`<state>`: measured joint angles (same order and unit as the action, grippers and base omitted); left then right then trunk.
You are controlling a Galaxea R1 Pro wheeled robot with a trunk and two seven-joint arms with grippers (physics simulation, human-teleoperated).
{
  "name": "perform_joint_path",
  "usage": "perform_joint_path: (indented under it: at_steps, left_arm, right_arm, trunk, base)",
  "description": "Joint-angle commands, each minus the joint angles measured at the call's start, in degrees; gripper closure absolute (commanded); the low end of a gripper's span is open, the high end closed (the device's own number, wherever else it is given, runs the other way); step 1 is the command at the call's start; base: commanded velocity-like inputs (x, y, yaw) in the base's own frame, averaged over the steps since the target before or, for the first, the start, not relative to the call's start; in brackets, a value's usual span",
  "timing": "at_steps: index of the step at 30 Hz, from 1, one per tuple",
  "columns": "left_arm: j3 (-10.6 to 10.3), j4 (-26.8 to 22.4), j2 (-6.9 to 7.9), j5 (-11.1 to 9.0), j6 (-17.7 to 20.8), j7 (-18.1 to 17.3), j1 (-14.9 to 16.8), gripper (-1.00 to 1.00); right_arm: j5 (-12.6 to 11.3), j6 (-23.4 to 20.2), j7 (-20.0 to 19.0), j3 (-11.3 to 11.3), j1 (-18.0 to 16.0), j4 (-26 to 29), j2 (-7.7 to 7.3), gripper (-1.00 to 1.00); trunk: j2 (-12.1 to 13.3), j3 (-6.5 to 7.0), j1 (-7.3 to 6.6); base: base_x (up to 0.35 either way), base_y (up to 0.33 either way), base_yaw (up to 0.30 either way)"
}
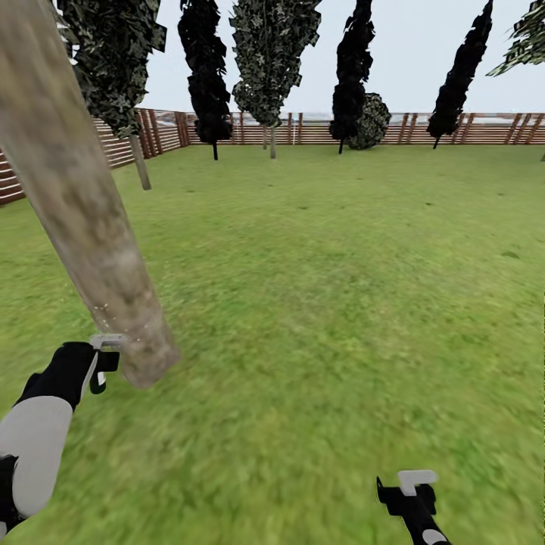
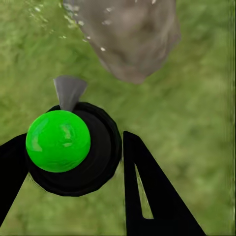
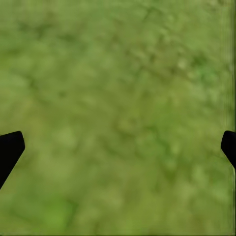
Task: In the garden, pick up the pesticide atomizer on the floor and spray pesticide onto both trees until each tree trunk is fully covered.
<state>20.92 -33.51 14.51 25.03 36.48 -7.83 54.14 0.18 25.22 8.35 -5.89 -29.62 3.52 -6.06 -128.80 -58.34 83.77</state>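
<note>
A thick, leaning, mottled grey-brown tree trunk (image 1: 83, 227) crosses the left of the head view and meets the grass floor (image 1: 318, 318) just ahead of my left arm. My left gripper (image 1: 102, 367) is shut on the pesticide atomizer (image 2: 64, 147), a black body with a glossy green round cap. Its grey nozzle (image 2: 69, 91) points at the trunk's base (image 2: 130, 39), close to the bark. Tiny white pesticide specks (image 2: 102, 48) dot the lower trunk and the grass beside it. My right gripper (image 1: 409, 488) hangs open over bare grass, its fingertips (image 3: 10, 147) far apart.
A brown slat fence (image 1: 454, 129) rings the lawn at the back and left. A paler-trunked tree (image 1: 141, 163) stands by the left fence. Slim dark trees (image 1: 208, 83) and a round bush (image 1: 372, 121) line the far fence. Open grass lies ahead and to the right.
</note>
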Motion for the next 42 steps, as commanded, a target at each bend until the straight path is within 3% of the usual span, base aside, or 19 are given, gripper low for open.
perform_joint_path:
  at_steps: [1,11,25,26,28,31,42]
  left_arm:
    - [0.0,0.0,0.00,0.0,0.0,0.0,0.0,1.00]
    - [0.0,-0.4,0.05,0.0,0.1,0.0,0.0,1.00]
    - [0.4,-0.3,0.30,0.0,0.7,0.1,0.0,1.00]
    - [0.6,-0.1,0.71,0.0,0.7,0.1,-0.5,1.00]
    - [1.9,-0.6,1.40,-0.1,0.5,0.1,-5.0,1.00]
    - [4.4,-0.8,1.57,-0.2,0.0,0.1,-7.6,1.00]
    - [4.8,-4.6,1.05,-0.2,0.3,0.2,-8.1,1.00]
  right_arm:
    - [0.0,0.0,0.0,0.0,0.0,0.0,0.02,-1.00]
    - [0.0,0.0,-0.1,0.0,0.0,0.1,0.08,-1.00]
    - [0.0,0.0,-0.1,0.0,0.0,0.1,0.14,-1.00]
    - [0.0,0.0,-0.1,0.0,0.0,0.1,0.12,-1.00]
    - [0.0,0.0,-0.1,0.0,0.0,0.1,0.16,-1.00]
    - [0.0,0.0,-0.1,0.0,0.0,0.1,0.17,-1.00]
    - [0.0,0.0,-0.1,0.0,0.0,0.1,0.17,-1.00]
  trunk:
    - [0.0,0.00,0.00]
    - [0.0,0.00,0.00]
    - [0.0,0.00,0.00]
    - [0.0,0.00,0.00]
    - [0.0,0.00,0.00]
    - [0.0,0.00,0.00]
    - [0.0,0.00,0.00]
  base:
    - [0.130,-0.275,0.000]
    - [0.112,-0.275,0.019]
    - [0.108,-0.269,0.196]
    - [0.193,-0.234,0.004]
    - [0.199,-0.231,0.001]
    - [0.195,-0.229,0.000]
    - [0.189,-0.142,0.208]
